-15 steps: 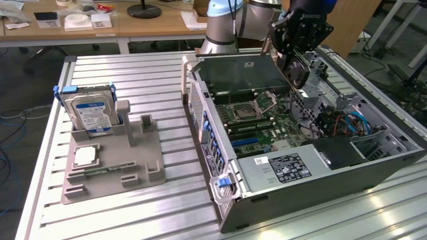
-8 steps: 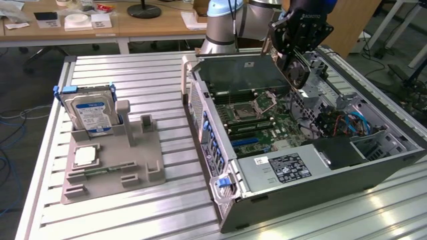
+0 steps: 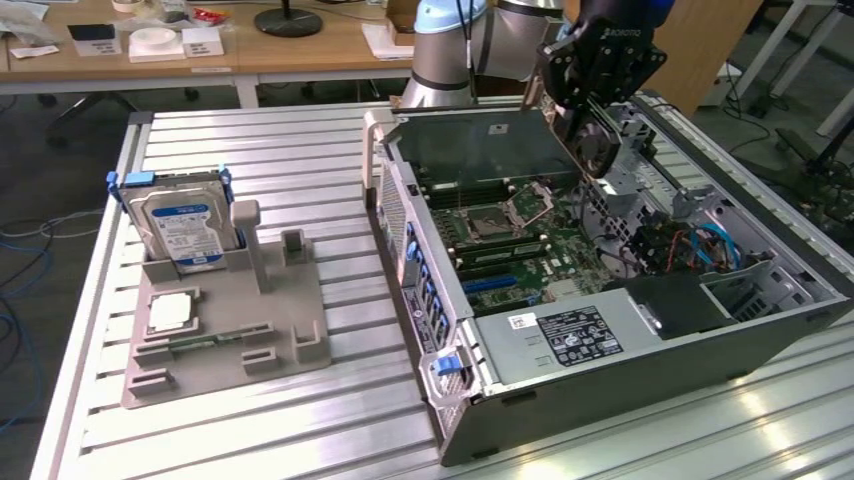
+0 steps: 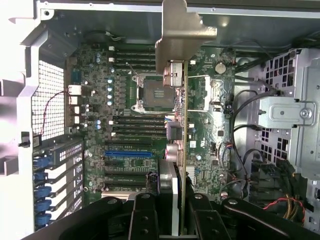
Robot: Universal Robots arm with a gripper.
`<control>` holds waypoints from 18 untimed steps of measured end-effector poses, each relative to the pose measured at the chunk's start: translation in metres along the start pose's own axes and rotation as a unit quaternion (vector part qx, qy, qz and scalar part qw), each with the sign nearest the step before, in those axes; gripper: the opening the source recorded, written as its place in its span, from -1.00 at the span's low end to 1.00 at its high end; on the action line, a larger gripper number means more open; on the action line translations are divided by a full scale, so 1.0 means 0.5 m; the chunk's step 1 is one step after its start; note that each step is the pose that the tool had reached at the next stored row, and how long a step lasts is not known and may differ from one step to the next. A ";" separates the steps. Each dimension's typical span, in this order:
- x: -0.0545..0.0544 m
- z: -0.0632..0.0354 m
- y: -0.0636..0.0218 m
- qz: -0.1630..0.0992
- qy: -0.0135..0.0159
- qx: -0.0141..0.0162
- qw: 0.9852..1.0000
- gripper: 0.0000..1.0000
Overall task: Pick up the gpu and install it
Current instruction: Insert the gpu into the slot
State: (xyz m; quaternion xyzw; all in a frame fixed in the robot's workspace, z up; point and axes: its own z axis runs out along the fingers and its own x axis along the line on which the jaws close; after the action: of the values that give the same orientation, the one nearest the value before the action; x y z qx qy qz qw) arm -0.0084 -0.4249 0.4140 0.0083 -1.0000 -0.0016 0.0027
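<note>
The gpu (image 4: 183, 150), a thin flat expansion card with a green circuit board and a silver metal end bracket (image 4: 182, 35), is held in the air above the open grey computer case (image 3: 641, 370), over the case's interior and not yet seated in anything. The black claw (image 4: 172, 202) is clamped on it, one finger on each flat face. The wrist view looks along the card edge-on.

From the claw, the card's long axis runs roughly level above the green motherboard (image 4: 125, 115) on the case floor. The bracket is at the far end and the gripped end is nearest the wrist. In the exterior view the claw (image 3: 594, 115) and the card (image 3: 593, 150) hang above the case's far end, by the drive bays.

The long blue expansion slot (image 4: 128, 154) lies to one side of the card, toward the case's rear panel with its blue latches. The card's edge seems to run across that slot rather than along it, though the edge-on view makes this hard to judge.

The case stands on a slatted metal bench (image 3: 267, 140).
</note>
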 end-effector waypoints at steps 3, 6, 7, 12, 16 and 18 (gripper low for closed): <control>0.000 0.000 0.000 -0.014 0.000 0.000 1.000 -0.44; 0.000 0.000 0.000 -0.026 0.000 0.000 1.000 -0.44; 0.000 0.000 0.000 -0.028 0.000 0.000 1.000 -0.44; 0.000 0.000 -0.001 -0.037 0.000 -0.001 0.999 -0.44; 0.000 0.000 -0.002 -0.046 0.000 -0.002 0.999 -0.44; 0.000 0.000 -0.002 -0.051 0.000 -0.002 0.999 -0.44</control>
State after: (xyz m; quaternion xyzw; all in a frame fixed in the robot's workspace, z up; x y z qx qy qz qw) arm -0.0084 -0.4259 0.4140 0.0590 -0.9982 -0.0039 0.0027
